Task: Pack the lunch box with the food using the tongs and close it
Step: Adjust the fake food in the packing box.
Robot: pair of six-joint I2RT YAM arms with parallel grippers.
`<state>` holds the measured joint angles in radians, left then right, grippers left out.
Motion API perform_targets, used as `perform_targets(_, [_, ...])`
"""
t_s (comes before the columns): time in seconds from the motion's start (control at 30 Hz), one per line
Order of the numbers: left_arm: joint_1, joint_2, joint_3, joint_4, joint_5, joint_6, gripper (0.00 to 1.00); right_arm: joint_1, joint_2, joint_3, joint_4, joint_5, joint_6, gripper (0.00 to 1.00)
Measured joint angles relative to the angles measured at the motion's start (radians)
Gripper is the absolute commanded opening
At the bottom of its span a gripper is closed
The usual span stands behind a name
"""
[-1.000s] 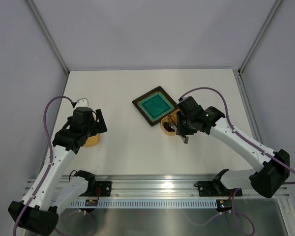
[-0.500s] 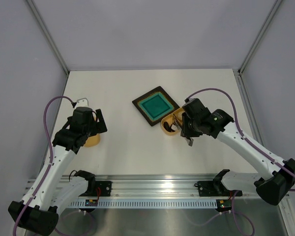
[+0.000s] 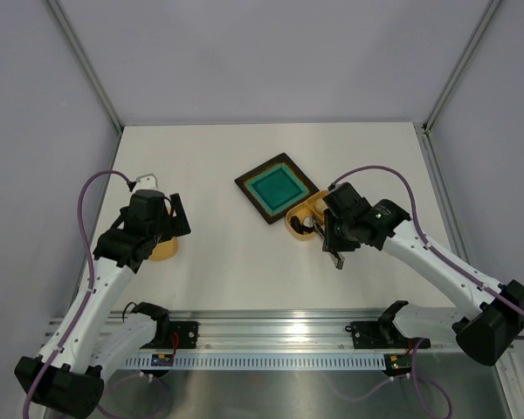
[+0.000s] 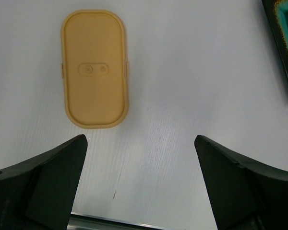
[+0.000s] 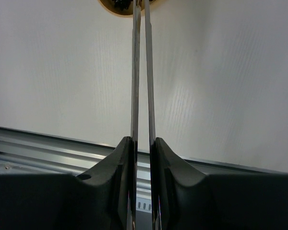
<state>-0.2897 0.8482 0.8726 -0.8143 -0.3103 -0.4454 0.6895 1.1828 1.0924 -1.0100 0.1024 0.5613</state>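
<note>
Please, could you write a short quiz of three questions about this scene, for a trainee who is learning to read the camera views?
1. Fill in the gap: the jaws of the left gripper stand ____.
2. True or false: the right gripper is shut on the long thin silver metal tongs.
3. Choose one. The flat yellow-orange oval plastic lid lies:
A) between the left gripper's fingers
B) free on the white table
C) between the arms of the tongs

Key: 1 open; 2 true; 3 B.
</note>
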Motion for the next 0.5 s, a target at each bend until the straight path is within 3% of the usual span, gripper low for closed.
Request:
perform_targets(0.23, [0.000,0.000,0.000,0.000,0.000,0.000,0.99,0.010,0.061,-0.034,0.024,-0.004,0.000,0.05])
perform_targets(0.5, [0.000,0.001,0.000,0.000,0.000,0.000,0.99,0.011,0.022,0.014,0.009,0.011,-0.001,0.05])
